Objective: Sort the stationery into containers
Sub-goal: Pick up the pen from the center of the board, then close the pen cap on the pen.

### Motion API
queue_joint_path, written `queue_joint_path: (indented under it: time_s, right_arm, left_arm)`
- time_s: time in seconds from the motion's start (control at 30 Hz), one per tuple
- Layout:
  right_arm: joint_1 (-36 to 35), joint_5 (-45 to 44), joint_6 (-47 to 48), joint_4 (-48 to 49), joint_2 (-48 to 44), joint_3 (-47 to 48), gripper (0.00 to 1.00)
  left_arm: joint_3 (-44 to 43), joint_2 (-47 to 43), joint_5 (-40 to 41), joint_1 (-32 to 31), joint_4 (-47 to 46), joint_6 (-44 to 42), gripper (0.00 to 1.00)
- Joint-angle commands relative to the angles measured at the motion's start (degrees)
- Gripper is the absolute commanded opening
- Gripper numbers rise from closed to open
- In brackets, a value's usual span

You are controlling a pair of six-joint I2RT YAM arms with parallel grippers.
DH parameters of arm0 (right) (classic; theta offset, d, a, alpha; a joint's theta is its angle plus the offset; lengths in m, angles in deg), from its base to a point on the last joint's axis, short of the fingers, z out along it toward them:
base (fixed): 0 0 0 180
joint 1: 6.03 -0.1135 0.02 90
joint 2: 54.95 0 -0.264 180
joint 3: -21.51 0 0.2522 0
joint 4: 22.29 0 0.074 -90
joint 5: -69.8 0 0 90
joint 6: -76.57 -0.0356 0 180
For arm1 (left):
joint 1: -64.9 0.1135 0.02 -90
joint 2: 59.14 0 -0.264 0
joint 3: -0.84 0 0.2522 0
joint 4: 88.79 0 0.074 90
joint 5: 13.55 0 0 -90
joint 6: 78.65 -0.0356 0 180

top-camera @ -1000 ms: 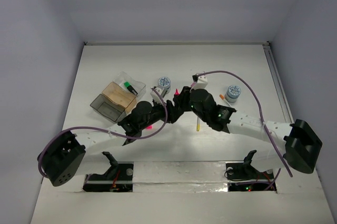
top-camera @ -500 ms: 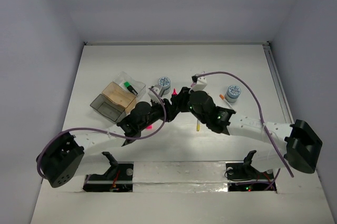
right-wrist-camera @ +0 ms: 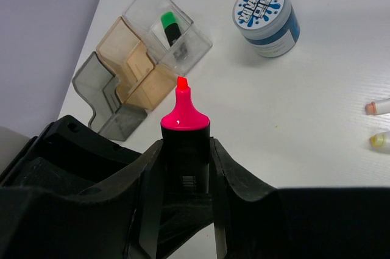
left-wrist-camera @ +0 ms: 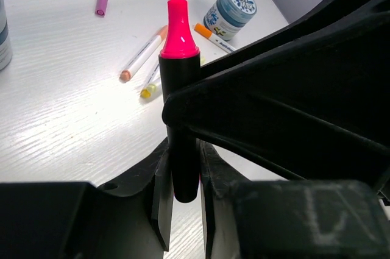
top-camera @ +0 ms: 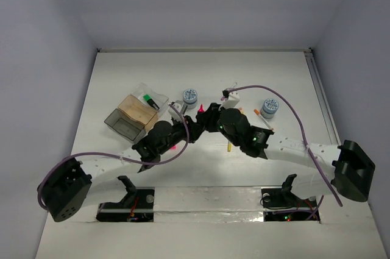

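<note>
A short black marker with a bare pink nib point(top-camera: 201, 108) is held upright above the table's middle. My left gripper point(left-wrist-camera: 183, 186) is shut on its lower end point(left-wrist-camera: 180, 88). My right gripper point(right-wrist-camera: 184, 167) is shut on its black body just below the pink nib point(right-wrist-camera: 184, 122). The two grippers meet there point(top-camera: 198, 124). The joined trays point(top-camera: 135, 113) lie at the left; the clear one holds a green-capped marker point(right-wrist-camera: 170, 27), and the tan and grey ones point(right-wrist-camera: 131, 58) look bare. A blue-white jar point(right-wrist-camera: 265, 12) stands beside them.
A second jar point(top-camera: 269, 107) stands at the right. Several thin white pens point(left-wrist-camera: 143, 58) lie between the jars, one with a yellow tip point(top-camera: 229, 145). A small pink piece point(top-camera: 173, 147) lies under my left arm. Walls close the table in on three sides.
Both grippers and the pink marker between them have shifted slightly to the left. The right arm has stretched further across. Nothing on the table has moved.
</note>
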State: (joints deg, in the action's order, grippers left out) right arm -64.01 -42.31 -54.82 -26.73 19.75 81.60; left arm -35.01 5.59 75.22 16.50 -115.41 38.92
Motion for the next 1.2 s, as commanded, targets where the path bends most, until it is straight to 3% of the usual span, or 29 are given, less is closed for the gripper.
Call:
queue_joint_path:
  time_s: [0.0, 0.13, 0.23, 0.27, 0.3, 0.37, 0.43, 0.63, 0.73, 0.77, 0.83, 0.97, 1.03, 1.17]
  right_arm:
    - [-1.61, -0.04, -0.89, -2.02, -2.01, -0.80, 0.11]
    - [-1.61, -1.53, -0.36, -2.64, -4.73, -1.59, 0.18]
    - [-1.61, -1.80, 0.77, -4.65, -5.96, -1.24, 0.37]
    - [-1.61, -2.15, 1.39, -5.88, -6.84, -0.80, 0.54]
    - [-1.61, -2.67, 1.74, -6.94, -7.37, -0.45, 0.61]
    - [-1.09, -3.47, 3.41, -8.17, -8.86, -0.36, 0.71]
    - [-0.56, -3.03, 5.25, -8.27, -12.02, -0.80, 0.71]
    - [-0.03, -2.24, 9.82, -11.43, -17.47, -0.97, 0.66]
    - [-0.03, 0.64, 12.55, -11.52, -18.88, -2.55, 0.27]
    - [-0.03, 2.49, 13.43, -10.13, -18.71, -3.17, 0.09]
    - [-0.03, 7.58, 15.53, -7.76, -17.31, -4.66, 0.00]
    - [-0.03, 23.04, 16.87, -2.74, -6.71, -4.14, 0.00]
    - [-0.03, 25.61, 14.68, -0.81, -2.91, -3.53, 0.00]
    - [-0.03, 32.19, 12.65, 1.75, 5.88, 0.94, 0.11]
  left_arm:
    - [0.02, -3.38, 2.03, 0.24, -6.11, -2.52, 0.00]
    - [0.73, -5.22, -0.51, 0.24, -7.08, -4.54, 0.00]
    - [0.90, -6.80, -2.10, 0.24, -7.17, -6.12, 0.00]
    - [0.99, -7.16, -2.37, 0.24, -7.17, -6.39, 0.00]
    - [1.17, -7.42, -2.54, 0.24, -7.17, -6.83, 0.00]
    - [1.17, -8.21, -2.46, 0.24, -6.82, -7.36, 0.00]
    - [0.91, -8.57, -2.20, 0.24, -6.03, -7.97, 0.00]
    - [0.82, -10.50, -0.27, 1.02, -4.10, -8.59, 0.00]
    - [0.73, -13.04, 0.71, 2.87, -2.17, -8.15, 0.00]
    - [0.73, -13.75, 0.53, 4.79, -1.81, -6.76, 0.00]
    - [0.99, -15.33, -1.04, 7.00, -1.37, -4.73, 0.00]
    - [1.08, -20.94, 0.70, 11.04, 1.79, -1.56, 0.00]
    - [1.43, -22.80, 5.08, 11.84, 3.80, -1.03, 0.00]
    - [1.96, -25.79, 7.65, 11.84, 5.49, -1.82, 0.00]
